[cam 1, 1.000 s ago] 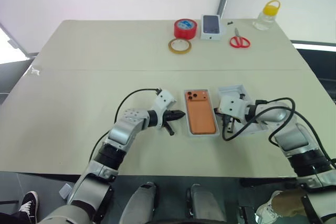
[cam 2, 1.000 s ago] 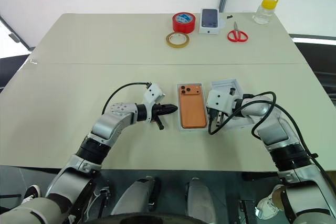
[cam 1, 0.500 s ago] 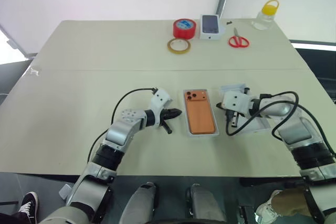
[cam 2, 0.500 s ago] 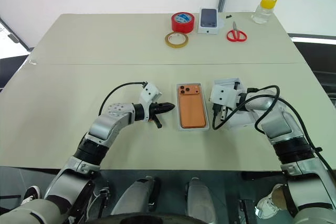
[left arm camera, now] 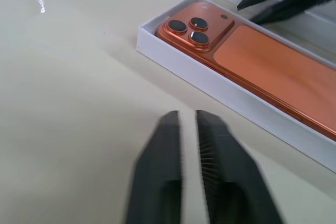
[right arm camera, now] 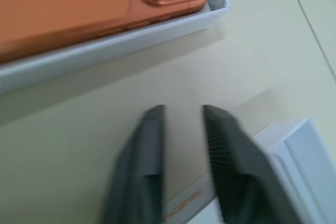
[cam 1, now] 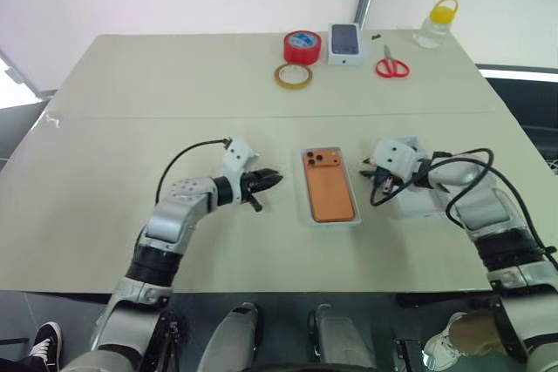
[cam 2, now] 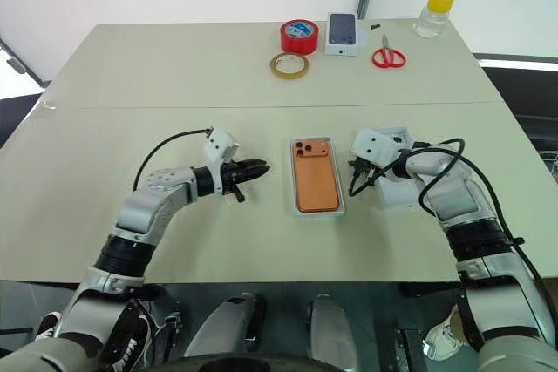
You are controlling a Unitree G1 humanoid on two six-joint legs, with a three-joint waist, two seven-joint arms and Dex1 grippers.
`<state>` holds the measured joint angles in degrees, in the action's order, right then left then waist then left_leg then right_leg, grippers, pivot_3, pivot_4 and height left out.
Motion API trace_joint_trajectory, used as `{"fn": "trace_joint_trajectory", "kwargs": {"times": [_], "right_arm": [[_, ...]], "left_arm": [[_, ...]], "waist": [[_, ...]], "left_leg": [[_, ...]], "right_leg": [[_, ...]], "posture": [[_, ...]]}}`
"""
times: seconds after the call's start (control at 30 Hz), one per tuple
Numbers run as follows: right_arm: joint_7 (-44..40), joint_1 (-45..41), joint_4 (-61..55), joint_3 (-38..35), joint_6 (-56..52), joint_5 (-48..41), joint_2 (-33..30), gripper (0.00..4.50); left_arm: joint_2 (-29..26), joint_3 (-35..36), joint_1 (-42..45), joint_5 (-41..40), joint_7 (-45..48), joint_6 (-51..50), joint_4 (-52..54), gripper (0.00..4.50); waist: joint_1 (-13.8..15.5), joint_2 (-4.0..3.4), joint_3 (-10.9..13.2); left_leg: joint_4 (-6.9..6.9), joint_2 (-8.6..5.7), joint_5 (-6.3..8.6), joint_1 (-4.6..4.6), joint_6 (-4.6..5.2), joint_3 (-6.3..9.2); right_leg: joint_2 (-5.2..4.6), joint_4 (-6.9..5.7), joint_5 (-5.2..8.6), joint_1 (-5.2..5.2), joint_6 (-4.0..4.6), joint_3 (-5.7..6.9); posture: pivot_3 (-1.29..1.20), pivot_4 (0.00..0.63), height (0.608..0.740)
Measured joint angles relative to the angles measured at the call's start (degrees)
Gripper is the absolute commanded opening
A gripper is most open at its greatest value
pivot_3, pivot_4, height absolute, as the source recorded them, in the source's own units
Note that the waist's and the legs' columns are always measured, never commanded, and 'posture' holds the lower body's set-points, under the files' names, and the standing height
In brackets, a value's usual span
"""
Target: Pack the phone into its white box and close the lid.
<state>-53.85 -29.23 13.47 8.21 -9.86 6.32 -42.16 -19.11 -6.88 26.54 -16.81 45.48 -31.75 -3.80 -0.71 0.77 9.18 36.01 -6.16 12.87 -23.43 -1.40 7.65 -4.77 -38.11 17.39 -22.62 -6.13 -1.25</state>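
The orange phone point(cam 1: 330, 185) lies camera side up inside the shallow white box point(left arm camera: 173, 61) in the middle of the near table. My left gripper point(cam 1: 272, 179) hovers to the left of the box, a short gap away, pointing at it; its fingers stand slightly apart around nothing point(left arm camera: 187, 113). My right gripper point(cam 1: 375, 187) sits just right of the box, fingers parted and empty point(right arm camera: 181, 109), with the white lid point(cam 1: 427, 202) lying on the table beside and under it.
Along the far edge stand a red tape roll point(cam 1: 302, 46), a tan tape ring point(cam 1: 295, 76), a small white carton printed with a phone point(cam 1: 345, 43), red scissors point(cam 1: 392, 67) and a yellow-capped bottle point(cam 1: 434, 23). Black cables loop from both wrists.
My left gripper has drawn back leftward from the box. Both grippers' fingers have parted from shut. The right gripper has shifted slightly over the lid.
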Motion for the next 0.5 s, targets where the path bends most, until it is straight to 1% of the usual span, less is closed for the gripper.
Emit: {"fn": "trace_joint_trajectory", "kwargs": {"times": [0.07, 0.13, 0.17, 0.2, 0.33, 0.43, 0.5], "right_arm": [[-0.7, 2.2, -3.1, -2.0, -2.1, -2.7, -0.3, 3.30], [-1.1, 4.0, -5.3, -3.4, -3.2, -4.4, -1.2, 4.42], [-1.0, 4.9, -6.4, -4.4, -3.8, -5.1, -1.4, 4.50], [-0.4, 5.3, -7.4, -5.3, -5.0, -5.7, -1.4, 4.50], [2.2, 5.0, -12.0, -8.9, -14.1, -9.2, -0.9, 4.50], [3.9, 4.5, -16.5, -9.4, -22.9, -11.4, -0.8, 4.50], [7.0, 4.3, -18.5, -10.7, -30.8, -12.7, 0.9, 4.50]], "left_arm": [[-1.4, 1.3, -0.9, -1.2, 1.0, 0.0, 1.4, 2.70], [-2.9, 2.2, -1.8, -1.9, 2.0, 0.1, 2.5, 3.80], [-3.7, 2.7, -2.3, -2.2, 2.3, 0.4, 2.9, 4.28], [-4.3, 3.4, -2.9, -2.4, 2.6, 1.4, 3.2, 4.40], [-6.6, 5.6, -4.0, -2.9, 4.1, 4.7, 4.5, 4.40], [-8.1, 6.7, -4.0, -4.0, 6.6, 7.5, 4.8, 4.40], [-8.8, 7.2, -4.3, -4.0, 7.6, 10.4, 4.8, 4.40]], "waist": [[0.0, 0.00, 0.0], [0.1, -0.01, 0.0], [0.1, -0.01, 0.0], [-0.1, -0.02, 0.0], [0.0, -0.09, 0.0], [0.1, -0.09, 0.0], [0.1, -0.09, 0.0]], "left_leg": [[0.00, 0.00, 0.01, 0.00, 0.01, 0.00], [-0.01, -0.01, 0.07, 0.00, 0.12, 0.00], [0.00, 0.00, 0.14, 0.00, 0.24, 0.00], [-0.01, 0.00, 0.14, 0.00, 0.24, 0.00], [-0.03, 0.03, 0.15, 0.00, 0.25, 0.01], [-0.03, 0.02, 0.16, -0.01, 0.27, 0.01], [-0.03, 0.02, 0.16, -0.02, 0.27, 0.01]], "right_leg": [[-0.01, 0.00, 0.00, 0.00, 0.00, 0.00], [-0.02, 0.01, 0.00, 0.00, 0.00, 0.00], [-0.02, 0.00, 0.00, 0.00, 0.00, 0.00], [-0.02, 0.00, 0.00, -0.01, 0.01, -0.02], [-0.01, -0.02, -0.02, -0.06, 0.05, -0.02], [-0.03, 0.01, -0.02, -0.04, 0.05, -0.03], [-0.04, 0.02, -0.02, -0.05, 0.05, -0.02]], "posture": [[0.00, 0.150, 0.740], [0.00, 0.150, 0.740], [0.00, 0.150, 0.740], [0.00, 0.150, 0.740], [0.00, 0.150, 0.740], [0.00, 0.150, 0.740], [0.00, 0.150, 0.740]]}}
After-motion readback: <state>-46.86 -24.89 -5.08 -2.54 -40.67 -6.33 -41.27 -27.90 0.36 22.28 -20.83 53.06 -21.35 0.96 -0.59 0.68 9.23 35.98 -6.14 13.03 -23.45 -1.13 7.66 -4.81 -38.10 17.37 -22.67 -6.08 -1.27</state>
